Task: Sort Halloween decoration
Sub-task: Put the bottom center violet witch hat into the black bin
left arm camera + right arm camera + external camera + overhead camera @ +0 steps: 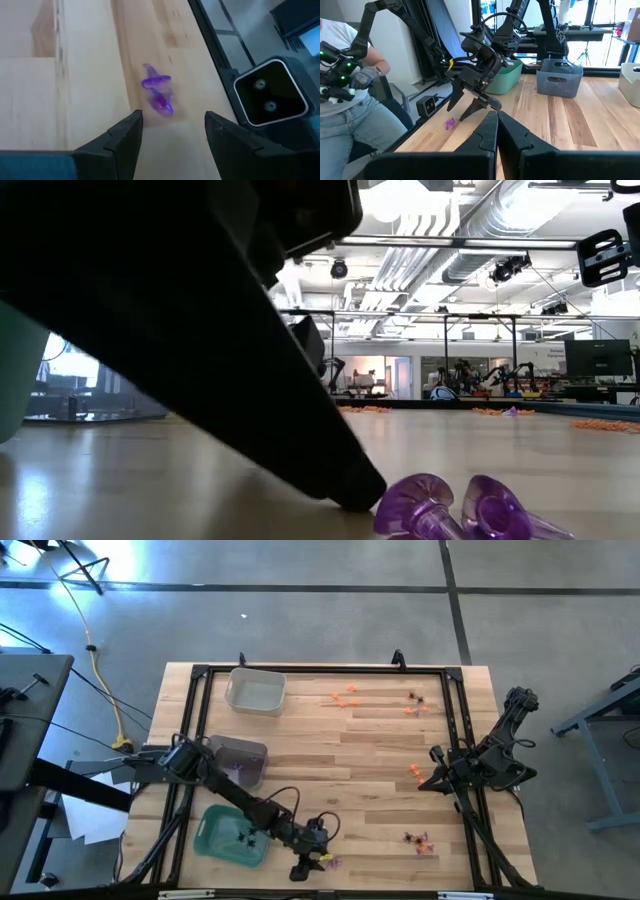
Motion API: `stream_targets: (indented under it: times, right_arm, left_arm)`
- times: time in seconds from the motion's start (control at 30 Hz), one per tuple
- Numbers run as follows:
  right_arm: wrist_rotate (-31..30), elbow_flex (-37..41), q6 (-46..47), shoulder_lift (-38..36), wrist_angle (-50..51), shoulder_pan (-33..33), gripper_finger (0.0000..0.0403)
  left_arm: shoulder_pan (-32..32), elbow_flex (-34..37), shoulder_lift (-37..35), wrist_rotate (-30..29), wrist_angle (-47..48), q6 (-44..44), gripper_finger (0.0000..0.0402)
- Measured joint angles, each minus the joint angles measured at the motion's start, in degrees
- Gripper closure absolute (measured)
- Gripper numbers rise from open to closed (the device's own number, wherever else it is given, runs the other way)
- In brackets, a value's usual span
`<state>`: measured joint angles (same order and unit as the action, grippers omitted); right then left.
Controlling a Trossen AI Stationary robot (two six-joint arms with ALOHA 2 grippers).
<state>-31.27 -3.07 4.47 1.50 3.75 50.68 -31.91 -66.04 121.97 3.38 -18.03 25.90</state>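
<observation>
Two purple trinkets (157, 92) lie on the wooden table near its near edge; they also show in the low view (420, 505) and the high view (328, 862). My left gripper (172, 127) is open and low over the table, its fingers just short of the trinkets, which lie ahead of the gap. One dark finger (340, 480) stands close beside the trinkets. In the right wrist view my left gripper (470, 107) hovers by a purple trinket (450, 122). My right gripper (495, 122) is shut and empty at the table's right side (432, 780).
A green tray (232, 835) holding black spiders sits at the near left, a grey tray (240, 755) behind it, and a clear tray (255, 690) at the far left. Orange trinkets (345, 695) and mixed ones (420, 840) lie scattered. The low camera (270, 95) stands beside the trinkets. A person (340, 75) sits off the table.
</observation>
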Motion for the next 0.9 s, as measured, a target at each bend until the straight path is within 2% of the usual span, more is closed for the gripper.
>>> stream_targets:
  times: [0.23,0.73,0.9]
  right_arm:
    - [0.0,0.0,0.0,0.0,0.0,0.0,0.0402]
    - [0.0,-0.02,0.02,0.0,0.0,-0.02,0.0402]
    - [0.0,-0.01,0.01,0.0,0.0,-0.01,0.0402]
  left_arm:
    - [-0.28,0.04,0.11,-1.82,-0.61,-5.29,0.0202]
    - [0.44,0.07,0.21,-2.37,-3.91,-7.57,0.0202]
    - [0.44,-0.79,3.24,-2.21,-7.14,-7.1,0.0202]
